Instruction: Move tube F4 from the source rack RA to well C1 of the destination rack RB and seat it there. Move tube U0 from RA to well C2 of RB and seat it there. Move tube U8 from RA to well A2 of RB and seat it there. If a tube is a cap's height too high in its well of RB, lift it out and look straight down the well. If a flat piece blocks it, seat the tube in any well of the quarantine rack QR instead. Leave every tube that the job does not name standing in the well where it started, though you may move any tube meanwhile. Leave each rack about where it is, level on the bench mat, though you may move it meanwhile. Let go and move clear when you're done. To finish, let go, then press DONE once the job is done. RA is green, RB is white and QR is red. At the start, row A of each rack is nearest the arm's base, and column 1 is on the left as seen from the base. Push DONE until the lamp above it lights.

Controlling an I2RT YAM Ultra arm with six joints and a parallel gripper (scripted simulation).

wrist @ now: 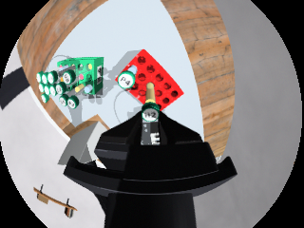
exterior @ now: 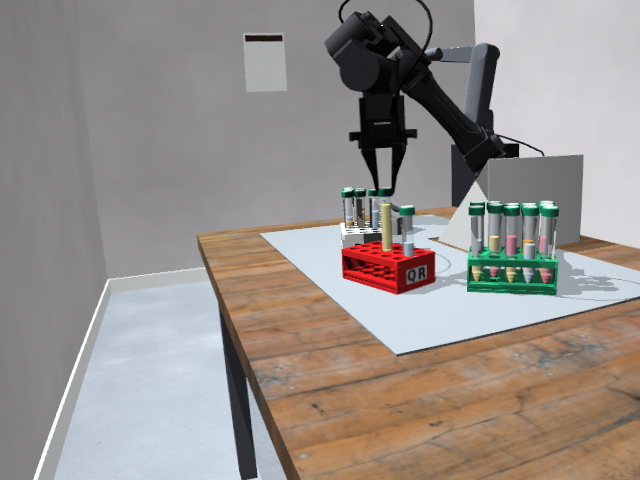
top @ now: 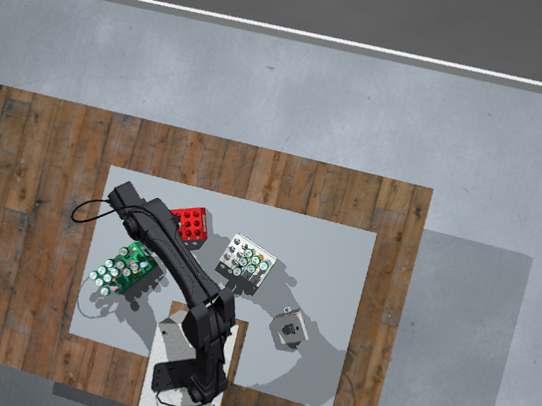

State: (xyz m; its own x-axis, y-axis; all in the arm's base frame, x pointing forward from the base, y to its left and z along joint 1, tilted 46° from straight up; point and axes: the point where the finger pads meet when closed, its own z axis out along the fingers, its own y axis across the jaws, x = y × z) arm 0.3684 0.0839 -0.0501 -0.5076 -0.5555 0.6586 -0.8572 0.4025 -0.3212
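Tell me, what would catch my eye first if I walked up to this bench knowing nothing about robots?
Probably the black arm's hand, pinched on the green cap of a yellowish tube whose lower end is at the bright red rack marked QR, near the edge of the grey mat. One more capped tube stands in that red rack. To its right in the exterior view sits a green rack crowded with tubes, and a white rack stands behind the red one.
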